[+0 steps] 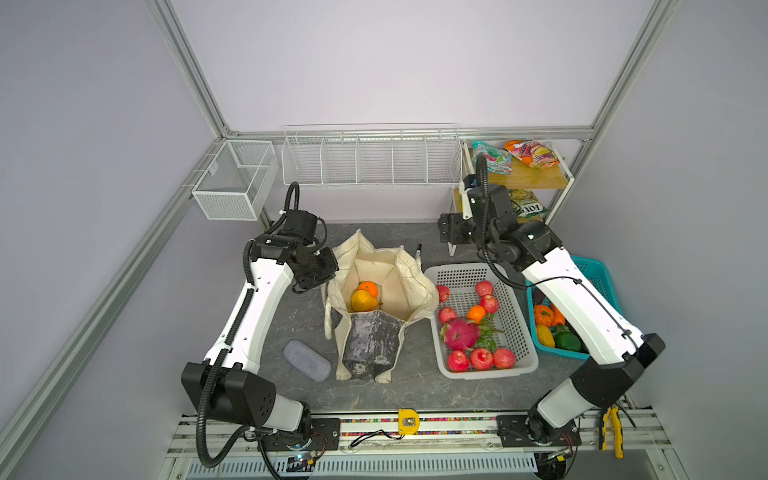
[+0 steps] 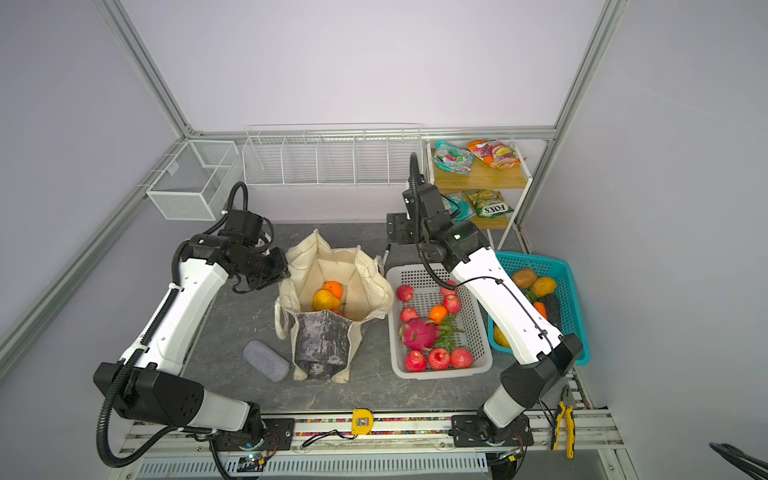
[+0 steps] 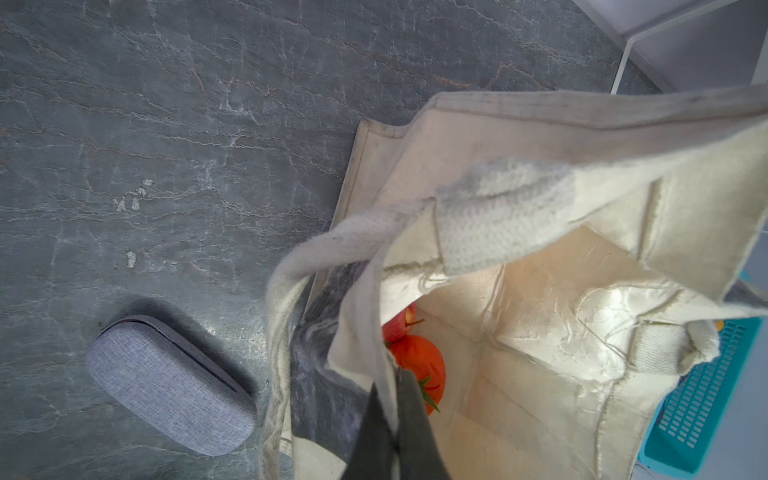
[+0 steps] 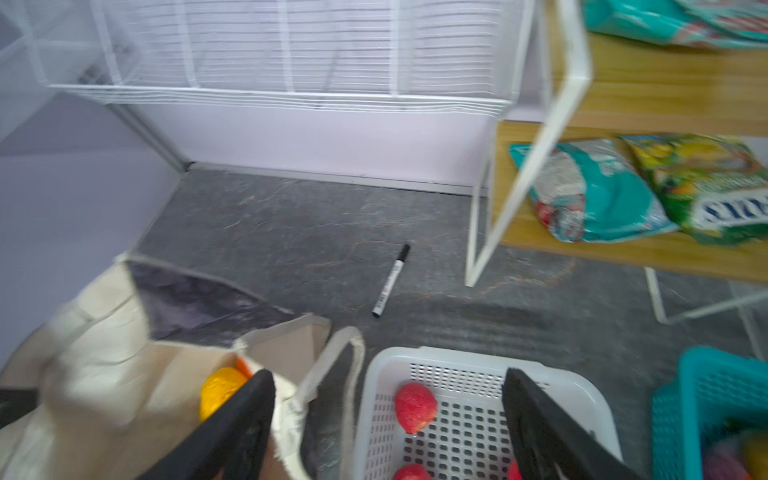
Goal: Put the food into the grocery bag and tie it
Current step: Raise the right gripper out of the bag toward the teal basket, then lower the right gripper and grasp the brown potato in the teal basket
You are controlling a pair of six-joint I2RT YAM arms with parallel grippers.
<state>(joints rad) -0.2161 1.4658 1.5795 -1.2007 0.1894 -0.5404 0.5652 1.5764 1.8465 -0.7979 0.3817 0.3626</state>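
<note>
Left gripper (image 3: 392, 411), jaws closed on cream cloth, pinches the left rim of the grocery bag (image 1: 376, 266) beside a handle. The bag stands open on the grey table (image 1: 415, 386). Inside it, right of and below this gripper, lie a yellow pear (image 1: 360, 301) and an orange (image 1: 368, 288). Right gripper (image 4: 388, 415), jaws wide apart and holding nothing, hangs above the gap between the bag's right rim and the far end of the white basket (image 1: 519, 368); a red apple (image 4: 415, 407) shows below, between its fingers. More apples and a dragon fruit (image 1: 459, 332) fill that basket. Farther right, the teal basket (image 1: 604, 270) holds vegetables. Snack packets (image 1: 532, 153) lie on the wooden shelf (image 1: 536, 176), apart from both grippers.
</note>
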